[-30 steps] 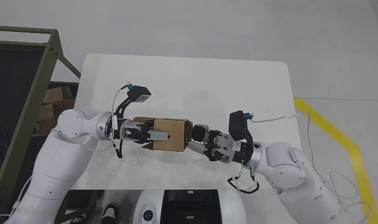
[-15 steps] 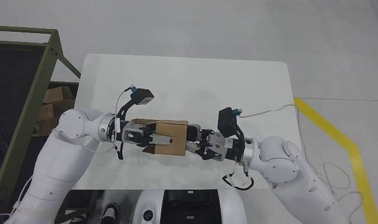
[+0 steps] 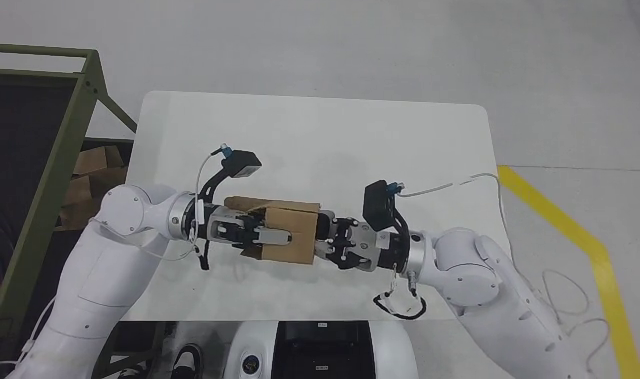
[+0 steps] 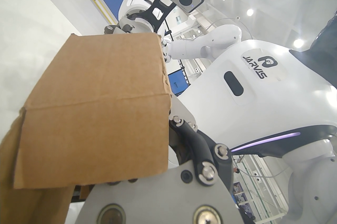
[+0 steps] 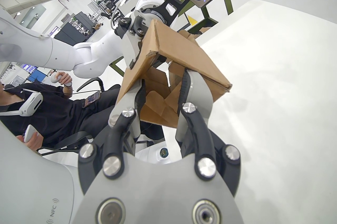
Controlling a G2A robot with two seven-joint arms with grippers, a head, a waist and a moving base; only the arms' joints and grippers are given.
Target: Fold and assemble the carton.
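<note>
Left gripper (image 3: 250,236) clenched on light, bendy carton (image 3: 292,222), right gripper (image 5: 163,81) splayed inside its mouth; probably best held by wall edges.

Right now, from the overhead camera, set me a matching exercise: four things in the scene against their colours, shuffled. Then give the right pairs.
Things:
1. carton
2. table
3. metal frame beside the table
4. floor line

Colours:
a. yellow
b. white
c. brown
d. olive green

Pairs: 1-c; 2-b; 3-d; 4-a
</note>
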